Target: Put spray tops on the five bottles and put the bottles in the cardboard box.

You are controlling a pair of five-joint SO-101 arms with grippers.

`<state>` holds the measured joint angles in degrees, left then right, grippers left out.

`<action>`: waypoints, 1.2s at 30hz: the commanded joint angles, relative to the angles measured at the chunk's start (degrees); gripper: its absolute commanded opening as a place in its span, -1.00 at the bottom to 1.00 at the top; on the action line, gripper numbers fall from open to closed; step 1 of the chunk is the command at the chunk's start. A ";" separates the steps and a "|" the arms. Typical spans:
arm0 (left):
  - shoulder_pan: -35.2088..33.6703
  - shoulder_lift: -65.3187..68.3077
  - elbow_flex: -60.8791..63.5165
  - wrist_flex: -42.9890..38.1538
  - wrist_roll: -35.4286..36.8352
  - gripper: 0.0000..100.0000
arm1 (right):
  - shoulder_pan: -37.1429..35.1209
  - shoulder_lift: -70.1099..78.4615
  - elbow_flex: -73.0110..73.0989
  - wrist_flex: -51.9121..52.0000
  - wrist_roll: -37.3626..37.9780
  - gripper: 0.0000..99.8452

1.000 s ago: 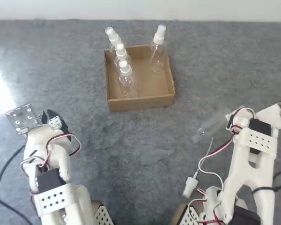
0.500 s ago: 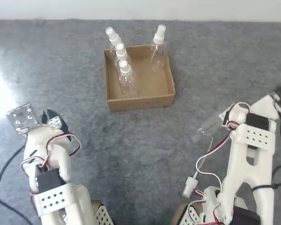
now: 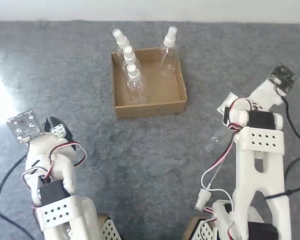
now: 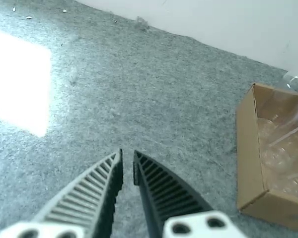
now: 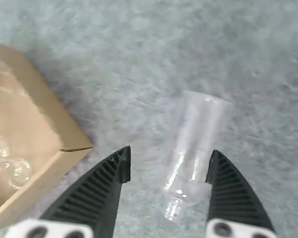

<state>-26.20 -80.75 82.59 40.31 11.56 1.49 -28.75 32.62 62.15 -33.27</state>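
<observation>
Clear plastic bottle (image 5: pixel 194 144) with no top lies on its side on the grey felt table (image 3: pixel 140 160), between the widely spread fingers of the right end effector (image 5: pixel 170 151), which grips nothing. The left end effector (image 4: pixel 127 152), fingers pressed almost together and empty, hovers over the felt. Four spray-topped bottles (image 3: pixel 134 80) stand in the brown cardboard box (image 3: pixel 149 107).

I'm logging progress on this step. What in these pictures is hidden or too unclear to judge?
- High view: the loose bottle is mostly hidden behind the right arm.
- Left wrist view: the cardboard box is cut off by the picture's edge, so its contents cannot be counted.
- High view: whether the rearmost bottle stands inside the box or behind it; the box wall hides its base.
</observation>
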 commanded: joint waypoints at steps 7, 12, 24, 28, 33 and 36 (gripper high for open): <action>-0.09 -0.70 -0.66 -1.49 -0.44 -0.92 | -3.21 3.38 -10.99 0.13 0.97 -0.79; -0.09 -0.70 -0.66 -1.49 -0.44 -0.92 | -2.86 12.97 -17.41 0.57 0.97 -0.80; -0.09 -0.70 -0.66 -1.49 -0.44 -0.92 | -0.75 33.89 -28.48 0.66 0.97 -0.80; -0.09 -0.70 -0.66 -1.58 -0.44 -0.92 | 0.04 37.58 -29.71 0.66 0.97 -0.80; -0.09 -0.70 -0.66 -1.58 -0.44 -0.92 | 0.13 40.75 -29.80 0.66 0.97 -0.80; -0.09 -0.70 -0.66 -1.58 -0.44 -0.92 | 0.13 41.89 -29.80 0.66 0.97 -0.80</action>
<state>-26.20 -80.75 82.59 40.31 11.56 0.70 13.71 6.51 62.15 -33.19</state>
